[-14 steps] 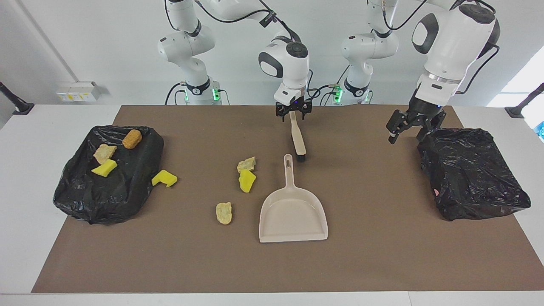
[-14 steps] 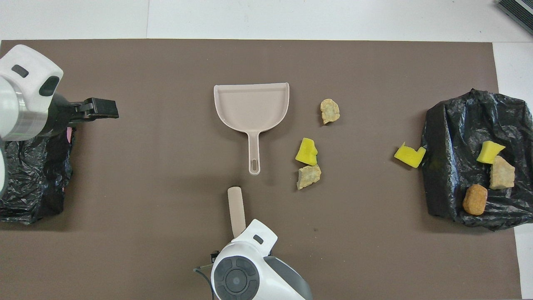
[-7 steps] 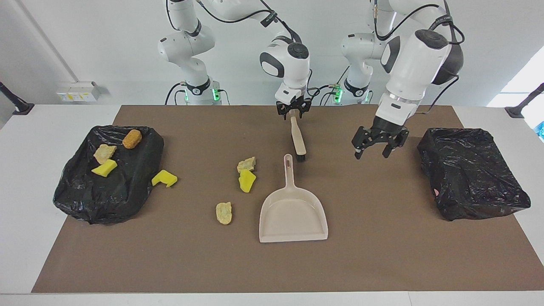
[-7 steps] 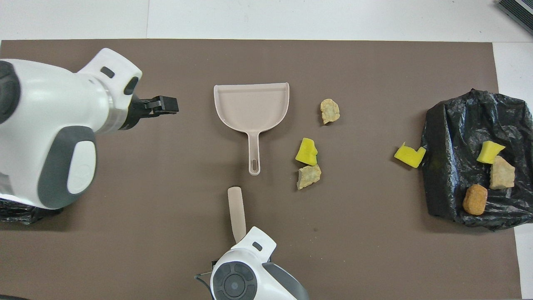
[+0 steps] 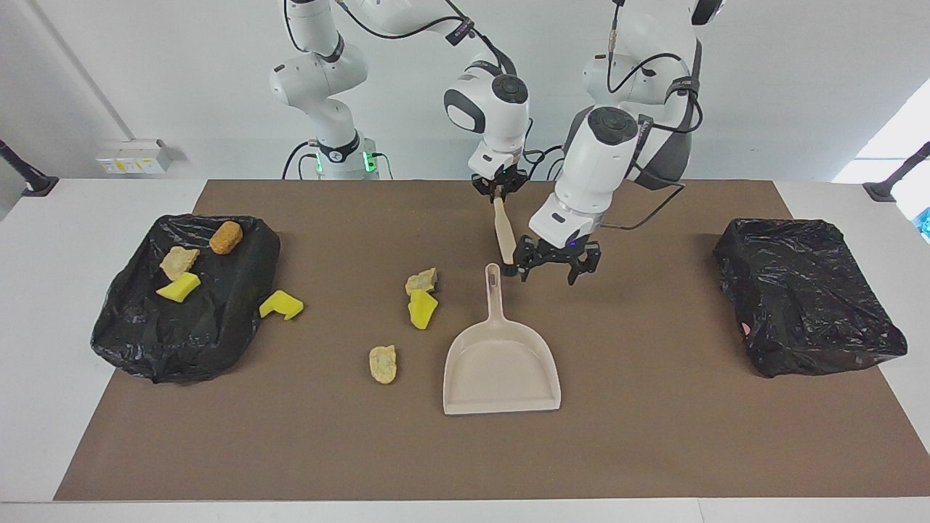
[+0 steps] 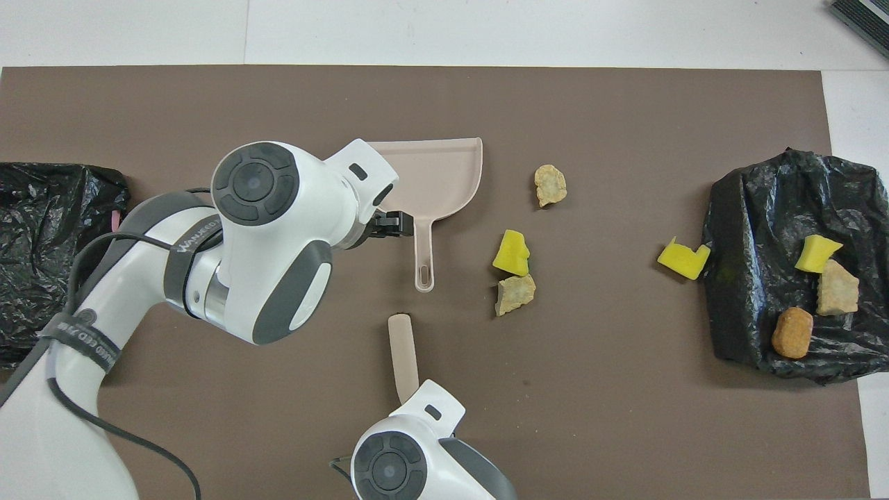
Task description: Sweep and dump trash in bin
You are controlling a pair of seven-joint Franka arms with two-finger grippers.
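Trash: seven scraps. Orange-brown lump (image 5: 226, 237), beige lump (image 5: 179, 261) and yellow foam chunk (image 5: 179, 288) on black bag (image 5: 145, 341); another yellow chunk (image 5: 281, 305) seemingly touching its edge. Beige, yellow, beige pieces (image 5: 422, 282) (image 5: 422, 309) (image 5: 383, 364) mid-tabletop.

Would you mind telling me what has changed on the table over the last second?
The left gripper swung from over the black bag at the left arm's end to beside the dustpan handle, jaws open. The right gripper closed on the brush handle and tilted it, bristle end apparently just off the mat. Dustpan, trash scraps and both bags stayed put.
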